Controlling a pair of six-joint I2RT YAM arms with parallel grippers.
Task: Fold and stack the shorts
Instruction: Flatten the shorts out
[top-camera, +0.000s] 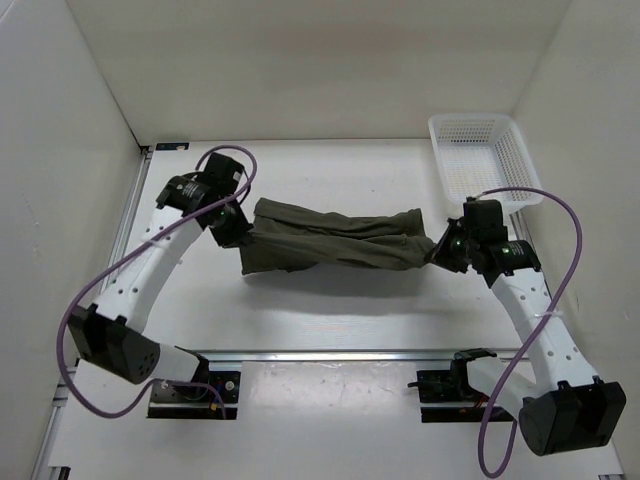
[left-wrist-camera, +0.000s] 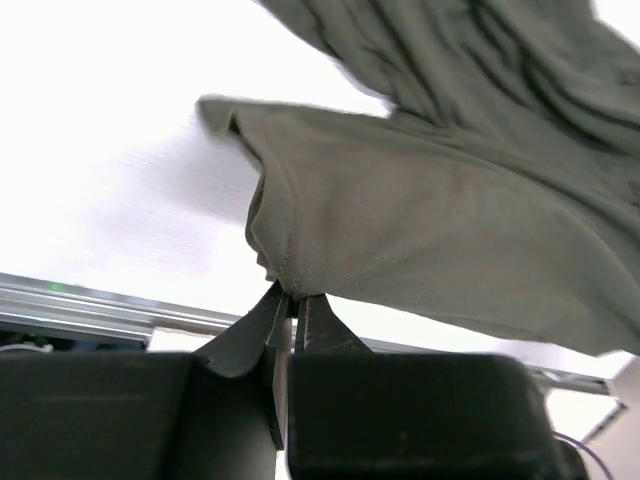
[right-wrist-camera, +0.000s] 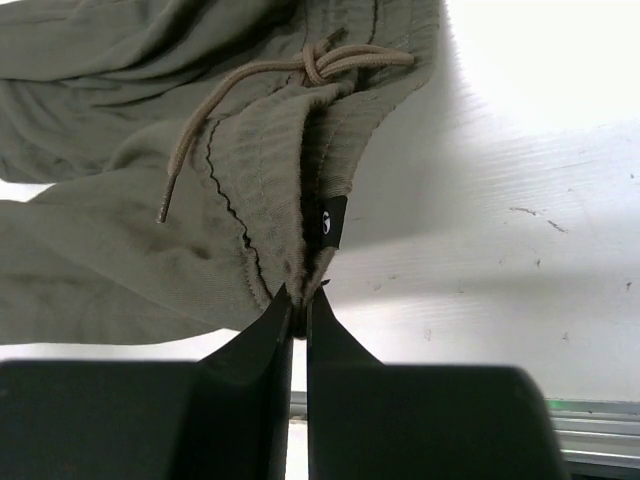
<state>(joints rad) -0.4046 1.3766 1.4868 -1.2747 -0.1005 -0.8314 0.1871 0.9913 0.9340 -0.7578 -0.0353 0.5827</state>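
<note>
One white table (top-camera: 330, 330), walled on three sides. Over its middle, one pair of olive shorts (top-camera: 330, 240), strung lengthwise between left hand (left-wrist-camera: 293, 310) and right hand (right-wrist-camera: 298, 300), bunched and sagging, with a shadow on the table beneath. One white mesh basket (top-camera: 478, 165) in the far right corner, near the right hand, apart from the cloth. Left hand pressed together, pinching a stitched edge of the fabric. Right hand likewise shut, pinching the ribbed waist end. One tan drawstring (right-wrist-camera: 250, 75), knotted, one end dangling. One small black label (right-wrist-camera: 334, 221) just above the right fingertips.
</note>
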